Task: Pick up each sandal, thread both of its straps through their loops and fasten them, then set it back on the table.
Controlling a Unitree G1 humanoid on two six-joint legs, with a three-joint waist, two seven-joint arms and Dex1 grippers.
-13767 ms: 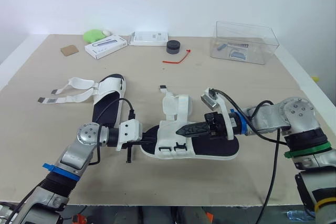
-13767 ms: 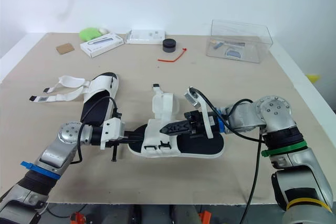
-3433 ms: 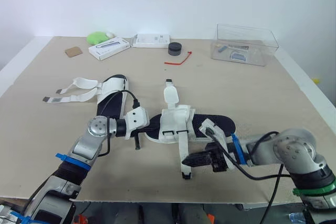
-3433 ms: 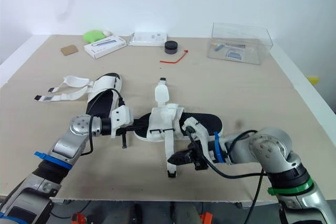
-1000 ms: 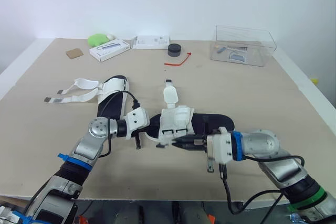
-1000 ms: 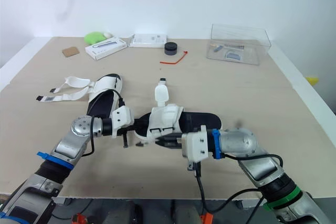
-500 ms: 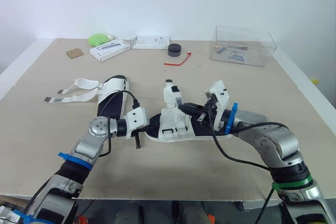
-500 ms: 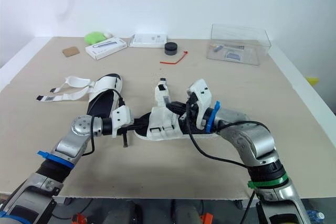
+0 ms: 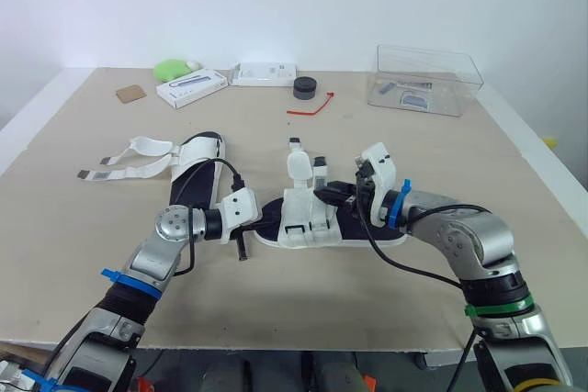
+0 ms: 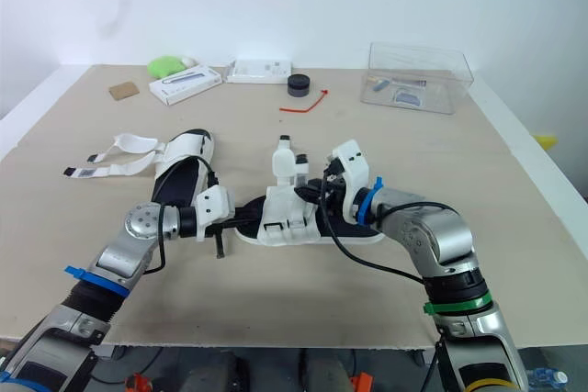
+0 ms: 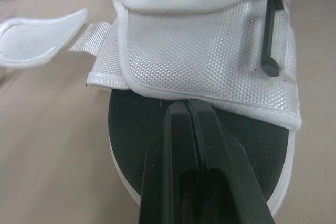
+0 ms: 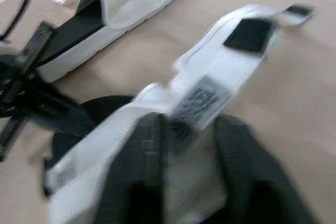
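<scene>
Worked sandal (image 9: 312, 222) lies flat on the table (image 9: 432, 153), just to the right of the spare sandal (image 9: 195, 172) and nearer the robot. Its long axis runs left-right, toe to the robot's left. It has a smooth black footbed, white rim and coarse white woven upper with black loops (image 9: 295, 226). Left gripper (image 11: 187, 109) is fully closed, its tips tucked under the upper's toe edge. Right gripper (image 9: 333, 192) is releasing the second strap (image 9: 320, 170), now upright beside the first strap (image 9: 297, 164); 3.4 s ago it trailed off the near side.
</scene>
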